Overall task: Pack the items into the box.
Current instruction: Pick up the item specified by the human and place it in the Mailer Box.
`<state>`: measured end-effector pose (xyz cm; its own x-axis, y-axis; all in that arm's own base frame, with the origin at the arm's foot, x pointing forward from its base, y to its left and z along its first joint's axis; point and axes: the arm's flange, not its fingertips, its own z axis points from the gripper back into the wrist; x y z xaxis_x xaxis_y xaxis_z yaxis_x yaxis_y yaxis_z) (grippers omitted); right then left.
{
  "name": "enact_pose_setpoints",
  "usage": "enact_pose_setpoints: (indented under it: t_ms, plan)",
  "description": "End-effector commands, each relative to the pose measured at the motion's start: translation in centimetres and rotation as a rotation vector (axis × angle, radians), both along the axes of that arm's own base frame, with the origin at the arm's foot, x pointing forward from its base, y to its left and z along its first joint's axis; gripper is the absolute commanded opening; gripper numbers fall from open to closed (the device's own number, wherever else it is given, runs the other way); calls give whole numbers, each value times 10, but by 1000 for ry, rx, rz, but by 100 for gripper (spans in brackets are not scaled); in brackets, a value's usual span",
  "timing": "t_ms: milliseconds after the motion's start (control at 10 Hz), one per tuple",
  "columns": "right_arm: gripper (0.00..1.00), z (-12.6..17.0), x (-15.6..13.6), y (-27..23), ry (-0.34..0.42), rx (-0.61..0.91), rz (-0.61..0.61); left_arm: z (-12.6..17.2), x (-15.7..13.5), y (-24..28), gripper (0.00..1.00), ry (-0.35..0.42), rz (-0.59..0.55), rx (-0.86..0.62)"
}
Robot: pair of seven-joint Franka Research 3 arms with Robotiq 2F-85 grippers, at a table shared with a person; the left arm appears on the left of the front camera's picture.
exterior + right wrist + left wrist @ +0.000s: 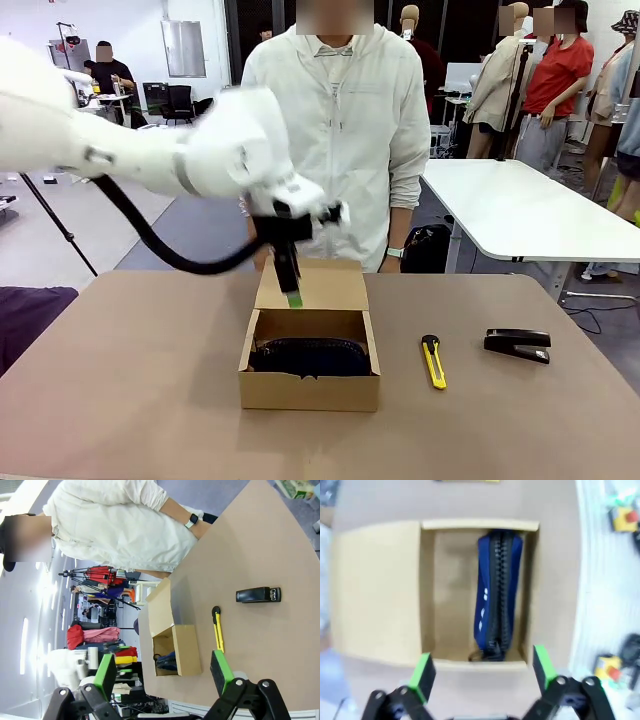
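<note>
- The left gripper (483, 674) has its jaws spread wide and grips nothing. It hangs above the box (450, 590), over its left part.
- Straight below it, the box is open with its flap laid back. The navy pouch (497, 595) lies inside along one wall, zip upward.
- The right gripper (163, 672) is also spread wide and empty, high above the table (260, 540).
- Well ahead of it, the stapler (258, 594) lies on the table outside the box. The utility knife (218, 630) lies between stapler and box.
- Beyond the box a person (340, 130) stands at the table's far edge.
</note>
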<state>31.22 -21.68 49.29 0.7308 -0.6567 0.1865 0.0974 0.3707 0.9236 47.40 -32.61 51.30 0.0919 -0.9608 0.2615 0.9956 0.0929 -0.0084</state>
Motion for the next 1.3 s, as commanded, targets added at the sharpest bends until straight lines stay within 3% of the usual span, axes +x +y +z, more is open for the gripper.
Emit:
enact_pose_setpoints:
  t_ms: [0, 100, 200, 400, 500, 600, 700, 800, 1000, 1100, 1200]
  plan:
    - [100, 1, 0, -1, -13, -7, 10, 39, -23, 95, 100, 53, 188, -95]
    - [100, 1, 0, -1, -13, -7, 10, 60, -41, 147, 100, 97, 232, -165]
    - [100, 1, 0, -1, -13, -7, 10, 80, -65, 206, 100, 149, 250, -325]
    - [100, 1, 0, -1, -13, -7, 10, 91, -127, 324, 100, 141, 640, -505]
    - [100, 1, 0, -1, -13, -7, 10, 81, -157, 363, 100, 109, 660, -687]
    - [100, 1, 0, -1, -13, -7, 10, 62, -184, 385, 100, 72, 607, -847]
    - [100, 1, 0, -1, -13, -7, 10, 39, -211, 397, 100, 49, 709, -877]
    - [100, 1, 0, -1, -13, -7, 10, 22, -232, 406, 100, 16, 733, -947]
    - [100, 1, 0, -1, -13, -7, 10, -16, -249, 420, 100, 24, 847, -1034]
    - [100, 1, 0, -1, -13, -7, 10, 37, -228, 436, 100, 57, 783, -946]
    - [100, 1, 0, -1, -13, -7, 10, 37, -228, 436, 100, 57, 783, -946]
